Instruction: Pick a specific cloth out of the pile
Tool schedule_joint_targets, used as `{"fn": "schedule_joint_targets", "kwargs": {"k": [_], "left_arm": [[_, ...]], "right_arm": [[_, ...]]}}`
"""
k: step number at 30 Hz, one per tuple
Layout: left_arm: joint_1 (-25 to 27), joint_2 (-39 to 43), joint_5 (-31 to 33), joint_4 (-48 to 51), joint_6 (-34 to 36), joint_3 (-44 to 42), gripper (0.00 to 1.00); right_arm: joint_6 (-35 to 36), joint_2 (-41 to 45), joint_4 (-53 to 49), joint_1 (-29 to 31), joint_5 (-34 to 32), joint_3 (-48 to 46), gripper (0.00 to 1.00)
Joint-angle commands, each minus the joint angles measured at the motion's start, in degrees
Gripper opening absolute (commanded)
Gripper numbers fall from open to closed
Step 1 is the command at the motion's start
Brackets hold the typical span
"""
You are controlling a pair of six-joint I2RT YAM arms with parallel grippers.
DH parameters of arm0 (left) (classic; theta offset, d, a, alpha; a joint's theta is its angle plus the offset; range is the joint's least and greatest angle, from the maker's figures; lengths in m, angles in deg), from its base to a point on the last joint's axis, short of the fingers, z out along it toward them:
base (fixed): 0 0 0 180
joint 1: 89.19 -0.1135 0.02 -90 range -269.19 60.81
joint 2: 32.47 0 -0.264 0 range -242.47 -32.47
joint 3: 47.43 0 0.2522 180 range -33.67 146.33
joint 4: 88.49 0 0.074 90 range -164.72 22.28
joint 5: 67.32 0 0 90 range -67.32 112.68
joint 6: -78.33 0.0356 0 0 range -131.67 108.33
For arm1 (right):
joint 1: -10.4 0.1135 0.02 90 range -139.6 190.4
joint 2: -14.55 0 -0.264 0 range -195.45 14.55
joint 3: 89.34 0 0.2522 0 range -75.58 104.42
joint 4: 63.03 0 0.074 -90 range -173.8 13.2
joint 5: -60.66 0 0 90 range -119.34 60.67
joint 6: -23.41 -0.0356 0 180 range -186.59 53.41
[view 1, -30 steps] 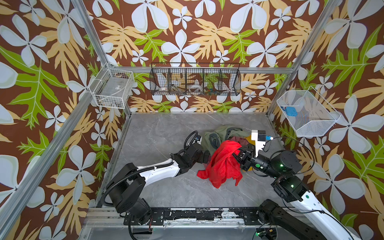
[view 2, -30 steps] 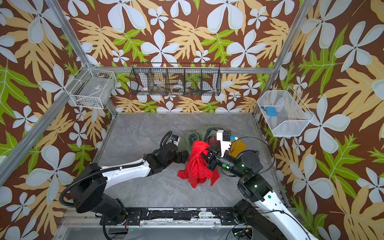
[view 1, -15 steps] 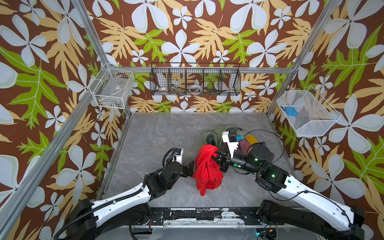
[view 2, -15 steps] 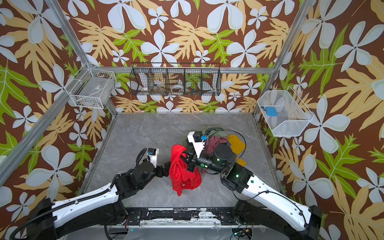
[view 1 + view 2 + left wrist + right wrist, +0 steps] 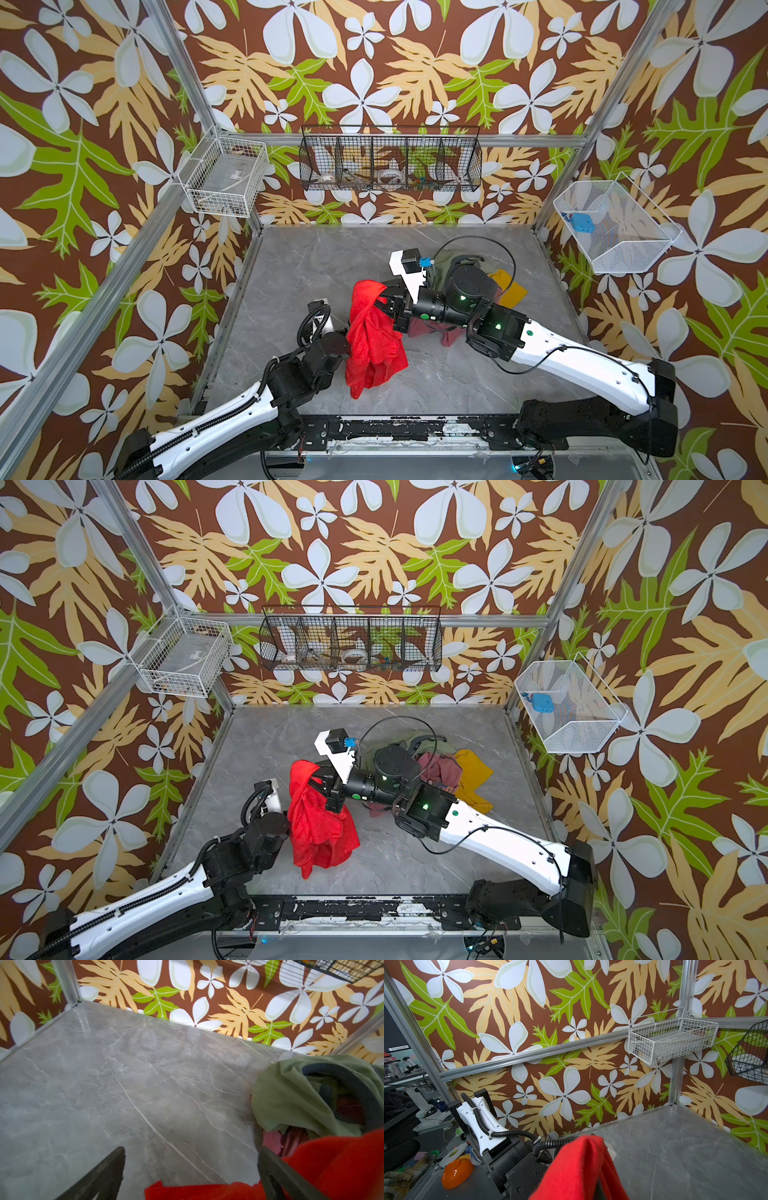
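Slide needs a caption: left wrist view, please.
Left gripper open beside the red cloth; sage green garment beyond on the grey table.

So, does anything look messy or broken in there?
The black front rail looks scuffed, with white patches where its coating seems to have flaked off. The pile is just a crumpled heap. The red cloth dangling from the right end effector is simply held, not dropped.

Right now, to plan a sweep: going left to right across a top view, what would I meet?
White wire basket → red cloth → dusty pink shirt → mustard yellow cloth → white mesh basket.
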Motion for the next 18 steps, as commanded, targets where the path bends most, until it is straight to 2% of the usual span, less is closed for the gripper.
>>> {"fn": "schedule_joint_targets", "kwargs": {"k": [1,4,10,18], "left_arm": [[0.1,2.0,6.2,4.2,-4.4,0.1,1.00],[0.1,3.6,7.6,6.2,-5.1,0.4,1.00],[0.0,3.2,13.0,15.9,-10.3,3.9,1.00],[0.1,4.3,15.0,23.2,-15.2,6.2,1.00]], "right_arm": [[1.6,-1.3,4.9,0.1,-0.4,1.9,0.00],[1.9,-4.4,4.9,0.0,-2.4,1.5,0.00],[-1.8,-13.9,7.1,0.0,0.3,-0.2,0.00],[-1.2,-26.1,5.1,0.1,-0.8,2.5,0.00]]}}
